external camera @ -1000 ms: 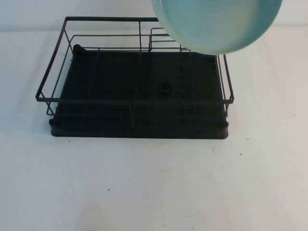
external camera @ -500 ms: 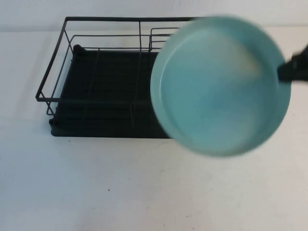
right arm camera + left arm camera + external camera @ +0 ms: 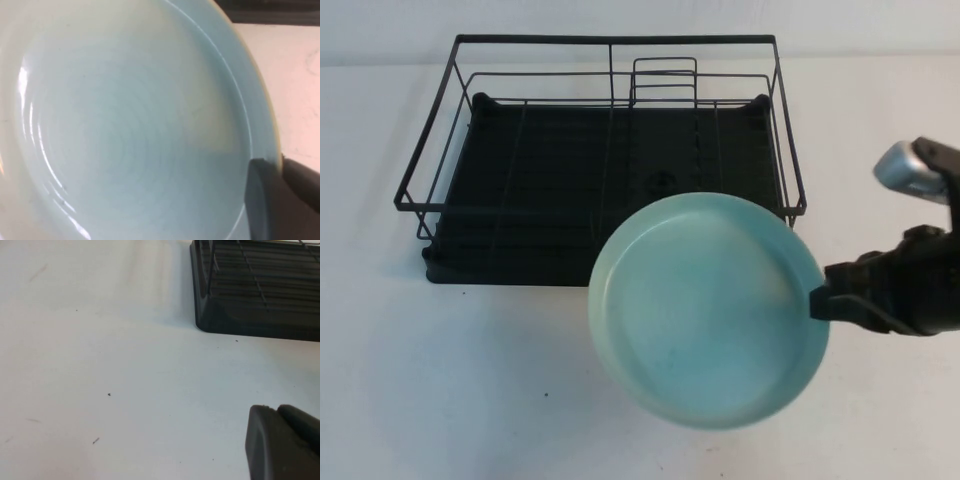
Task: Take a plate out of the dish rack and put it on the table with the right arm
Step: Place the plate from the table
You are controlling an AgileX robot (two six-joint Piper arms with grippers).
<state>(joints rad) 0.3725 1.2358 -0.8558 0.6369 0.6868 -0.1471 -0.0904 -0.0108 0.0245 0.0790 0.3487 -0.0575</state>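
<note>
Since a moment ago we have carried the plate (image 3: pixel 705 310) out of the dish rack (image 3: pixel 600 165), right gripper (image 3: pixel 820 300) clenched on its right rim (left gripper (image 3: pixel 282 442) idle, fingers unclear), only setting-down on the table (image 3: pixel 470 400) remaining.

A plain pale grey-white wall (image 3: pixel 380 25) ran behind the far edge of the flat white table (image 3: pixel 440 400), which was evenly lit and flecked with tiny dark specks.

No text, label, brand, number or sign can be read anywhere in these views: not on the plate (image 3: pixel 708 310), the dish rack (image 3: pixel 600 160) or the tabletop (image 3: pixel 470 380).
</note>
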